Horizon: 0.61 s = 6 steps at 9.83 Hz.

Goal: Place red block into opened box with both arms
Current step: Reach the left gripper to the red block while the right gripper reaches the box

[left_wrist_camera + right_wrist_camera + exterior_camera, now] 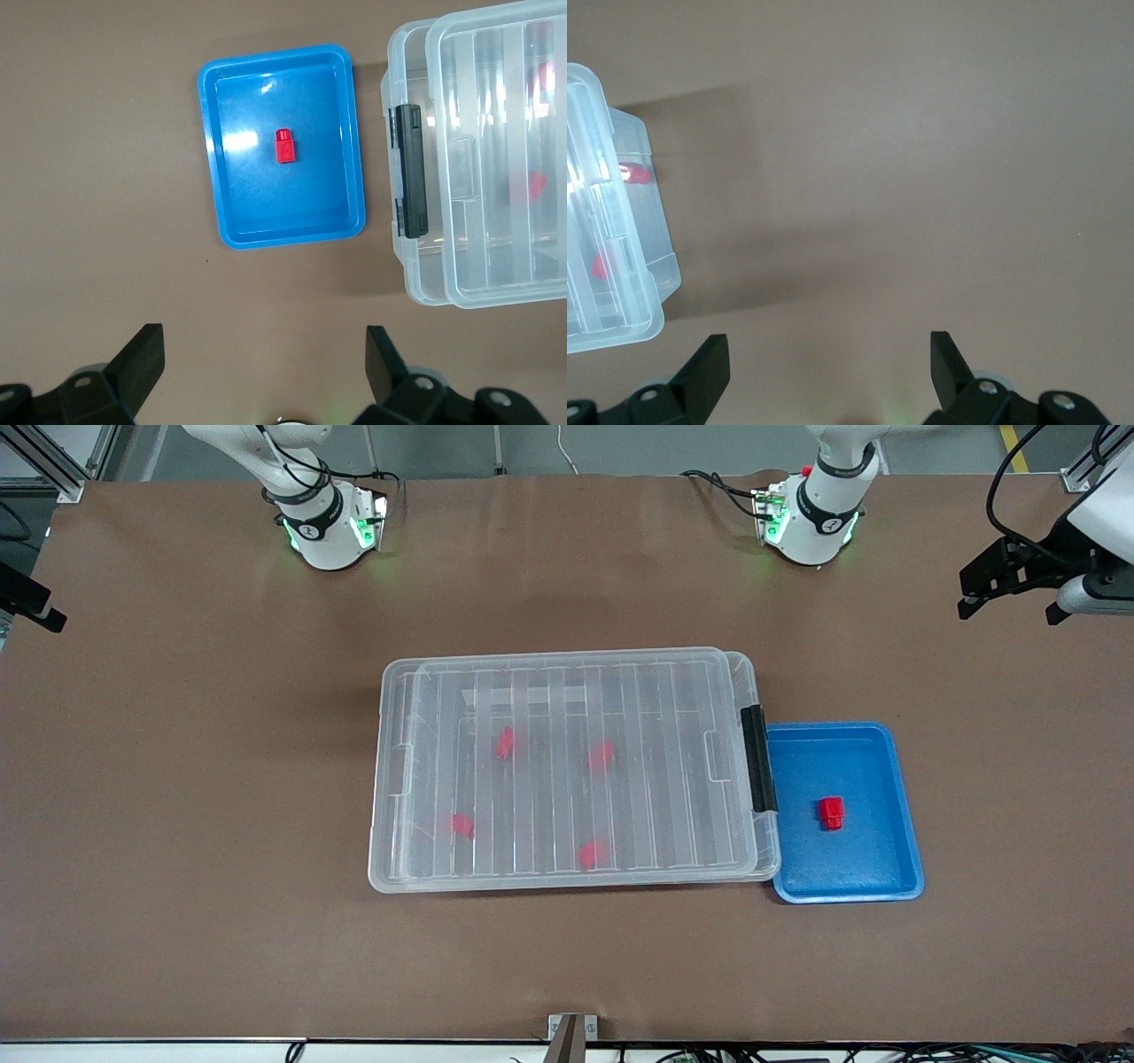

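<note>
The red block (831,812) (284,146) lies alone in a blue tray (902,797) (211,159). The clear box (390,797) (403,257) (651,257) sits mid-table beside the tray, its black handle (758,758) (409,170) facing the tray. The ribbed lid (656,779) lies on top of it, slightly shifted. My left gripper (1010,607) (261,341) hangs open and empty, high over the table at the left arm's end. My right gripper (31,602) (828,345) is open and empty over bare table at the right arm's end.
Several other red blocks (505,742) show through the lid inside the box. The brown table (567,974) stretches wide around box and tray. The arm bases (323,522) stand along the edge farthest from the front camera.
</note>
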Tool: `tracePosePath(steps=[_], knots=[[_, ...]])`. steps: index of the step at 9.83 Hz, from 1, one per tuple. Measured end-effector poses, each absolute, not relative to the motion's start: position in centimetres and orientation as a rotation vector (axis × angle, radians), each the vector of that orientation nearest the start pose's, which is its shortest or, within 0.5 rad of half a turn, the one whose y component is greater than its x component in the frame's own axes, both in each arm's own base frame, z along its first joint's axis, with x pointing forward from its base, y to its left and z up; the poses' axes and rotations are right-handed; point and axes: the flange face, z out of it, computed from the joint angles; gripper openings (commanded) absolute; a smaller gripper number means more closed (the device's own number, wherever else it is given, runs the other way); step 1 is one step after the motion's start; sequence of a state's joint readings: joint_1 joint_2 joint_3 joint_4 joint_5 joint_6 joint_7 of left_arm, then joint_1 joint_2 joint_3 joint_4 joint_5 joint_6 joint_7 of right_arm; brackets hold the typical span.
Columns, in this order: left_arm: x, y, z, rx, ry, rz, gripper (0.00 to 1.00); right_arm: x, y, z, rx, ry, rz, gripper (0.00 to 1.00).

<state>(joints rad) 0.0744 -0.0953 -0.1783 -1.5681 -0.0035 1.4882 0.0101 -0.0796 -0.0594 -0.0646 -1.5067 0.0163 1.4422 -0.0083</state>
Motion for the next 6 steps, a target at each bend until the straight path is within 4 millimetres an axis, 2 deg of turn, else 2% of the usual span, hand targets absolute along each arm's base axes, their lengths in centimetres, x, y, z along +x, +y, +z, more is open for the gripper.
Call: tracePosePath(steps=[3, 4, 5, 6], knots=[[51.8, -5.5, 66.6, -3.116, 0.167, -0.015, 1.0, 51.6, -7.8, 67.5, -3.113, 0.22, 0.006, 1.0], [52.6, -5.2, 65.7, -3.113, 0.165, 0.009, 1.0, 51.7, -7.7, 67.3, -3.112, 0.216, 0.01, 1.0], [54.0, -4.9, 63.8, -3.115, 0.164, 0.054, 1.0, 52.1, -7.1, 66.9, -3.105, 0.197, 0.02, 1.0], [55.7, -4.6, 61.4, -3.12, 0.16, 0.082, 1.0, 53.1, -5.8, 66.1, -3.085, 0.158, 0.023, 1.0]])
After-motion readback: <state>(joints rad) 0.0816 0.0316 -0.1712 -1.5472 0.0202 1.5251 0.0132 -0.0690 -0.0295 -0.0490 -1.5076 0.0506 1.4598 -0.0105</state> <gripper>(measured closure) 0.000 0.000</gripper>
